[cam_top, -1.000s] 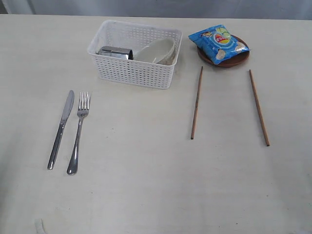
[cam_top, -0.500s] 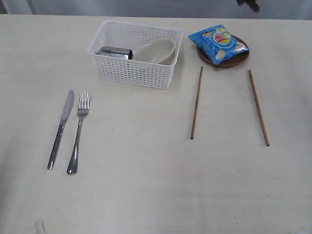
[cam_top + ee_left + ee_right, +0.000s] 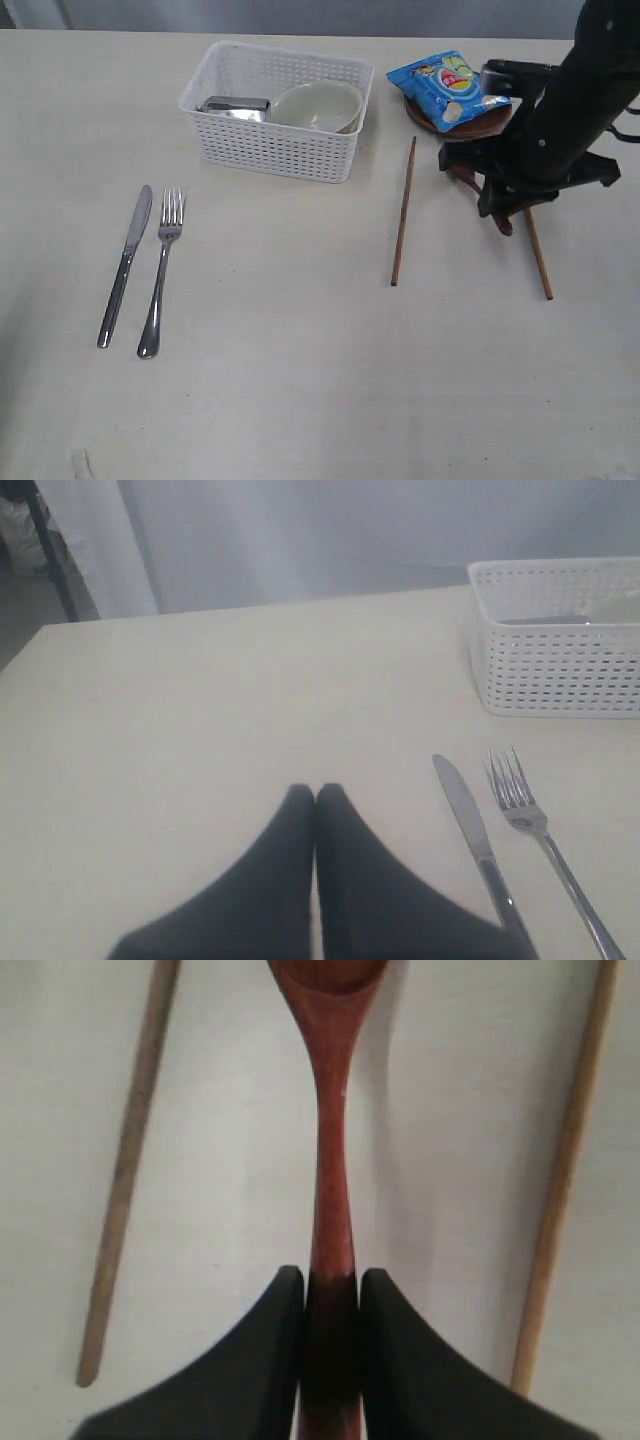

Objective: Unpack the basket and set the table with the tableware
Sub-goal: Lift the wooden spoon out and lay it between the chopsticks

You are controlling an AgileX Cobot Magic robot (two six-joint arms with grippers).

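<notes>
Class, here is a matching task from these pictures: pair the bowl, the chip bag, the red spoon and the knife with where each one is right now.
Things:
1 bowl
2 chip bag
3 red spoon
4 knife

Places:
A on the brown plate
B gripped in the right hand
C flat on the table beside the fork
D inside the white basket

Pairs: 1-D, 2-A, 3-B, 4-C

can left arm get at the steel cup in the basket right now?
Probably yes. The left gripper is shut on nothing, the basket is open on top, and the cup lies uncovered beside the bowl. The gripper would need to open first.
</notes>
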